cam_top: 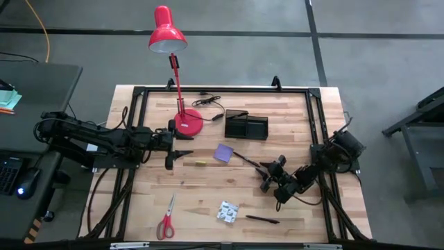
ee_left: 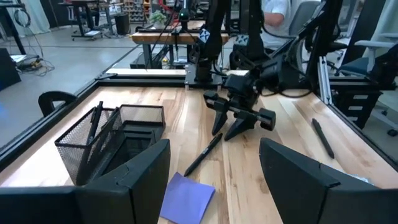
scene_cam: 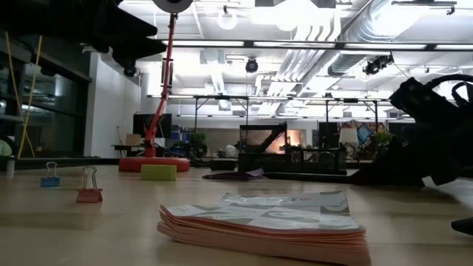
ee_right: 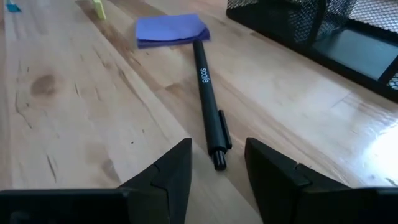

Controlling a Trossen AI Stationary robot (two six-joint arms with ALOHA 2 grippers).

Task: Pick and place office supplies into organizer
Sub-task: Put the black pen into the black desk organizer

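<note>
Wooden table (cam_top: 208, 194): right gripper (ee_right: 216, 163) fingers apart, empty, either side of black pen (ee_right: 206, 93), its far end at edge of purple notepad (ee_right: 172, 29); left gripper (ee_left: 214, 174) also apart.

In the low view the lamp (scene_cam: 159, 111) loses its shade to the upper edge, and the right tool (scene_cam: 429, 140) is only a dark silhouette that runs off the right edge, its fingers impossible to make out. The organizer (scene_cam: 284, 151) is a backlit shape there, its compartments unreadable. In the right wrist view the organizer (ee_right: 323, 31) is cut off at the edge, and the tiny yellow piece (ee_right: 98, 7) is clipped as well. From above, the print on the packet (cam_top: 227, 212) near the desk's front edge is too small to read.
</note>
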